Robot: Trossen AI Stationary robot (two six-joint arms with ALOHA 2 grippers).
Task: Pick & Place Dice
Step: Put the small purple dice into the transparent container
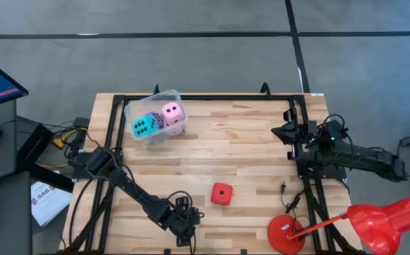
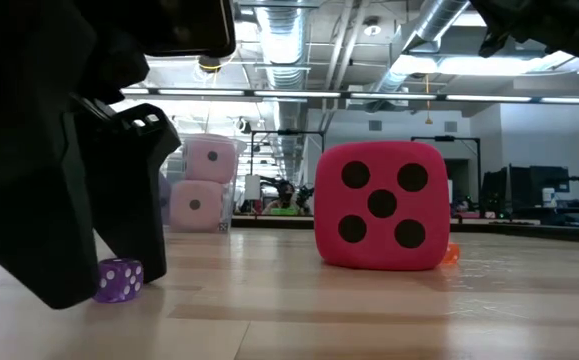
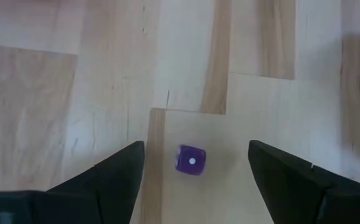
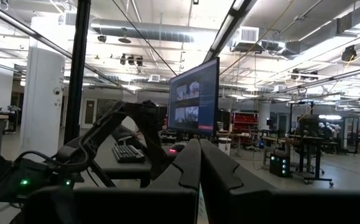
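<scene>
Nearest the front edge of the bench [image 1: 261, 159], the left claw [image 3: 195, 163] hangs low with its fingers [image 3: 108, 177] spread apart, one on each side of a small violet die [image 3: 191, 159] that lies on the wood between them, touched by neither. That stance looks like either a lining-up for a grasp or a fresh let-go; the pictures do not say which. From bench height the same violet die [image 2: 118, 279] sits just beside the dark bulk of that claw, resting flat.

A little farther in stands the red die [image 1: 221, 193], on open wood with a small orange die beside it, well apart from the right arm, so it probably awaits its turn.

At the far left corner the clear tub [image 1: 155, 99] holds a cyan die [image 1: 144, 126] and a pink die [image 1: 173, 113]; the low view suggests two pink dice stacked there, so the tub seems to be the gathering place.

The right claw [image 4: 198, 180] is parked over the bench's right side, raised and pinched fully closed on nothing, looking out into the room, evidently waiting
</scene>
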